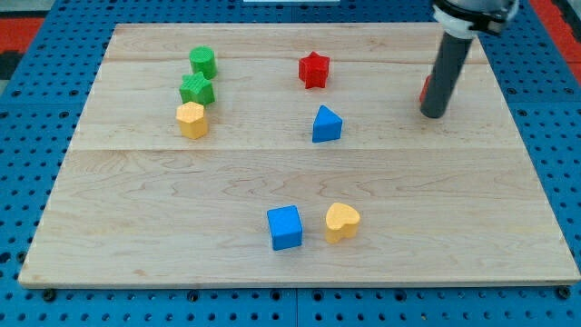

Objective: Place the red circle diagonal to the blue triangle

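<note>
The blue triangle [327, 124] sits a little right of the board's middle, toward the view's top. The red circle [425, 88] is almost fully hidden behind my rod at the view's upper right; only a thin red sliver shows at the rod's left side. My tip [434, 114] rests on the board right at that sliver, well to the right of the blue triangle. A red star [313, 70] lies just above and left of the blue triangle.
A green cylinder [203, 62], a green star-like block [196, 89] and a yellow hexagon [192, 119] stand in a column at the upper left. A blue cube [285, 227] and a yellow heart [341, 222] sit near the bottom middle. The wooden board [136, 209] lies on a blue pegboard.
</note>
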`<state>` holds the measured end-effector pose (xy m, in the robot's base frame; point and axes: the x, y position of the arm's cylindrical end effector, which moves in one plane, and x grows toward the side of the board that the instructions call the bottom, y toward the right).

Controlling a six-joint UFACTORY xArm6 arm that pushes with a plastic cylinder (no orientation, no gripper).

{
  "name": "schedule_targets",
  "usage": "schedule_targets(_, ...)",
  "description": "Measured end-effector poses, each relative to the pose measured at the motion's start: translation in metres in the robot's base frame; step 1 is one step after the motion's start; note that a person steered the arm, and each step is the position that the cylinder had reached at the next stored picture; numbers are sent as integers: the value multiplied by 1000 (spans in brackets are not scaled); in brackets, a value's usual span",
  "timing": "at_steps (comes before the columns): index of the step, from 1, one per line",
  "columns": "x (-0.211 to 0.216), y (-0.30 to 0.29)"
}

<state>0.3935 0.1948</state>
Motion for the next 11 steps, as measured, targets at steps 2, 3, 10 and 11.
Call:
schedule_targets(2,-24,23)
schedule_targets(3,-39,22)
schedule_targets(10,89,-123)
schedule_targets(11,63,-191)
